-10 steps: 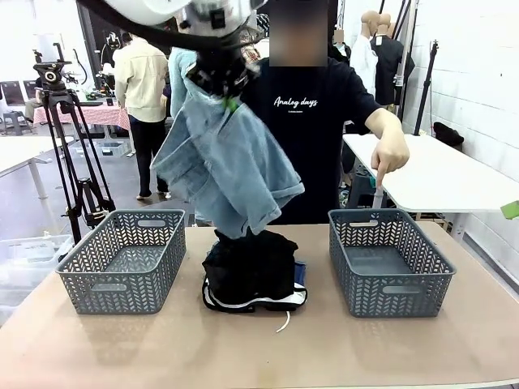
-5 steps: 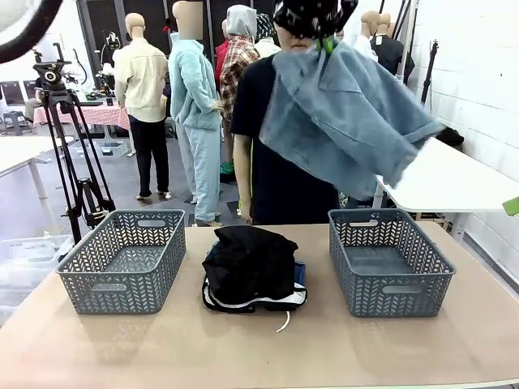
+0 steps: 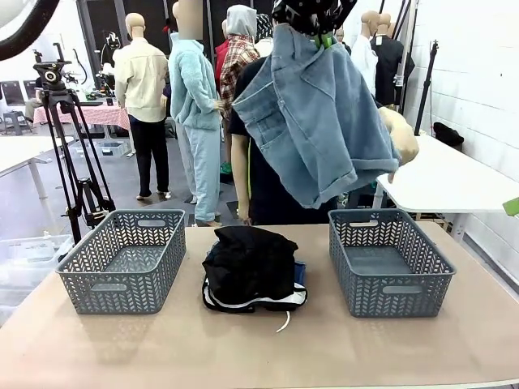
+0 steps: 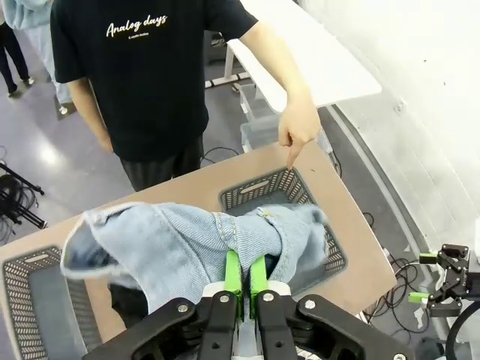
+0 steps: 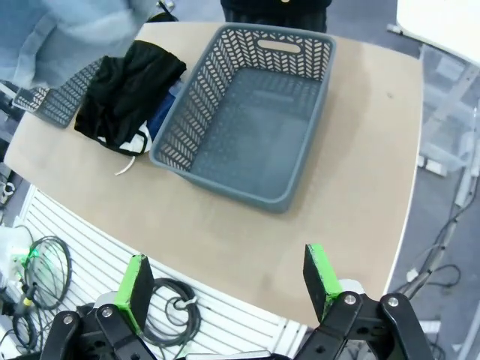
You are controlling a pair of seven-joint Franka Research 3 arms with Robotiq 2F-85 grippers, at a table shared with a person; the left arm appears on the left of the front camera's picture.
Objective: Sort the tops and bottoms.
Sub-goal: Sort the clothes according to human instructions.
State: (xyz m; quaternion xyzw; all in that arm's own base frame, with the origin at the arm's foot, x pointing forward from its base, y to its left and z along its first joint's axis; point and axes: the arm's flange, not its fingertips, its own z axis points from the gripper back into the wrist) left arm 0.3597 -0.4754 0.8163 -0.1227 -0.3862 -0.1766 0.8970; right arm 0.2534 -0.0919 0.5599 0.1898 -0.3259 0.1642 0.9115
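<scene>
While they hang in the air, the denim shorts (image 3: pixel 312 113): pinched at the waistband, legs drooping above the left side of the right basket (image 3: pixel 389 285), clear of its rim; from the left wrist they drape across part of that basket's opening
Left gripper (image 3: pixel 324 40): clenched on the waistband, green pads pressed together with denim between them, high at the top of the front view
What changed: a second ago the shorts hung over the middle pile; half a second ago they were flung out to the right; now the swing has died down and the cloth hangs nearly straight
Person's hand (image 4: pixel 300 127): index finger pointing down at the far rim of the right basket, much as it did a second ago; partly behind the shorts' hem in the front view
Right gripper (image 5: pixel 225 281): released, jaws spread wide, holding nothing, looking down on the right basket from above
Pile: black top (image 3: pixel 247 263) heaped over the white top (image 3: pixel 251 305) with its dark trim, between the two baskets on the table (image 3: pixel 243 356), unmoved; something blue peeks out at its right side, too hidden to name
Left basket (image 3: pixel 122 288): nothing lies in it
Meaning for the task: the carry looks finished and the bottoms are at the basket the finger marks; the likely next move is to lower and let go; the tops still wait, probably for the left basket
</scene>
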